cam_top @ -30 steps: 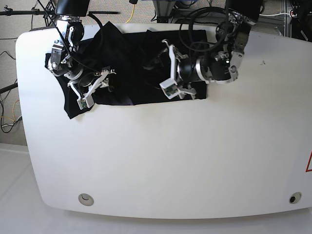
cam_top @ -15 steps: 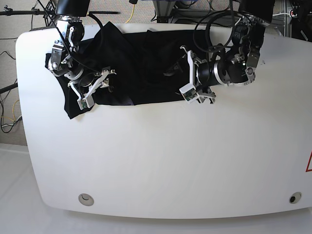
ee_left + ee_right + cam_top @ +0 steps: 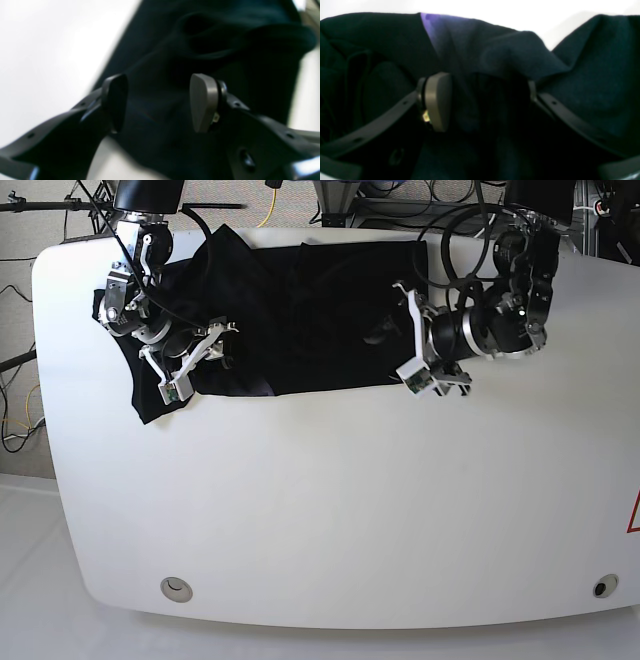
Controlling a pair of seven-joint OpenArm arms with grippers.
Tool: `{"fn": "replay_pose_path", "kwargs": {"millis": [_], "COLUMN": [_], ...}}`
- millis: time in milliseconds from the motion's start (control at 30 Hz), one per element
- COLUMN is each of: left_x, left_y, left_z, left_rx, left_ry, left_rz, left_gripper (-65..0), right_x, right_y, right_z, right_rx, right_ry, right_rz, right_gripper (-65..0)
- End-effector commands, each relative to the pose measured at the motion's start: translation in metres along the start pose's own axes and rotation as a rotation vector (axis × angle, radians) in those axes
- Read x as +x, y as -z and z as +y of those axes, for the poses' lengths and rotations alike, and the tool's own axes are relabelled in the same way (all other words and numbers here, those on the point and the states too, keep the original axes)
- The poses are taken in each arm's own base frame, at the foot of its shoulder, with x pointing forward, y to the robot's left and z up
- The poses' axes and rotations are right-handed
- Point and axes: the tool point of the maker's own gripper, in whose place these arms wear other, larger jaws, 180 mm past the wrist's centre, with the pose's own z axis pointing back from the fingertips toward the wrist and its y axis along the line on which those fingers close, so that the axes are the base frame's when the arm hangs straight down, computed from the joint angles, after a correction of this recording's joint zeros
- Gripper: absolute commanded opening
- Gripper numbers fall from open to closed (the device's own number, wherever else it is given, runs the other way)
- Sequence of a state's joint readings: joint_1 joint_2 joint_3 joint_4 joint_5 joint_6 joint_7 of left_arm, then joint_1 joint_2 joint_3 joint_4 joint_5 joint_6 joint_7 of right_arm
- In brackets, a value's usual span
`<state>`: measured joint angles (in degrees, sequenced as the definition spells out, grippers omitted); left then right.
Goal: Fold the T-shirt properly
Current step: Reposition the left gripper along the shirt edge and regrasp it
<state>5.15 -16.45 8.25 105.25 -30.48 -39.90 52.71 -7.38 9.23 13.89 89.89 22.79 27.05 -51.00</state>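
Base view: the T-shirt [image 3: 300, 320] lies rumpled along the table's [image 3: 330, 510] far edge. My left gripper [image 3: 425, 350] hangs at its right hem, pads apart, holding nothing. Right wrist view: my right gripper [image 3: 480, 100] straddles a soft, limp fold, unclamped; I'd pinch hems or corners

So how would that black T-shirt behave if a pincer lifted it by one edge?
The T-shirt would likely be floppy: it already lies in soft rumples and folds, so a lifted edge would probably drape and sag. It looks light, thin cloth. It may drag across the smooth white table rather than stay put.
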Motion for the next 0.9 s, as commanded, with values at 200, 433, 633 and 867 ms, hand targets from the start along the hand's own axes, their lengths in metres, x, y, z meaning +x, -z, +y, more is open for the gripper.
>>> {"fn": "replay_pose_path", "kwargs": {"millis": [200, 433, 633, 867], "left_x": [0.020, 0.026, 0.022, 0.024], "left_y": [-0.002, 0.019, 0.044, 0.062], "left_z": [0.004, -0.028, -0.052, -0.083], "left_rx": [0.005, -0.082, -0.127, -0.189], "left_ry": [0.022, 0.014, -0.018, 0.015], "left_rz": [-0.063, -0.076, -0.056, -0.035], "left_gripper": [-27.5, -27.5, -27.5, -27.5], "right_x": [-0.040, -0.039, -0.039, -0.041], "right_y": [0.001, 0.001, 0.001, 0.001], "right_z": [-0.008, -0.008, -0.007, -0.007], "right_rx": [-0.041, -0.041, -0.040, -0.040], "right_ry": [0.003, 0.003, 0.004, 0.004], "right_rz": [0.172, 0.171, 0.170, 0.173], "right_gripper": [-28.8, -28.8, -28.8, -28.8]}}
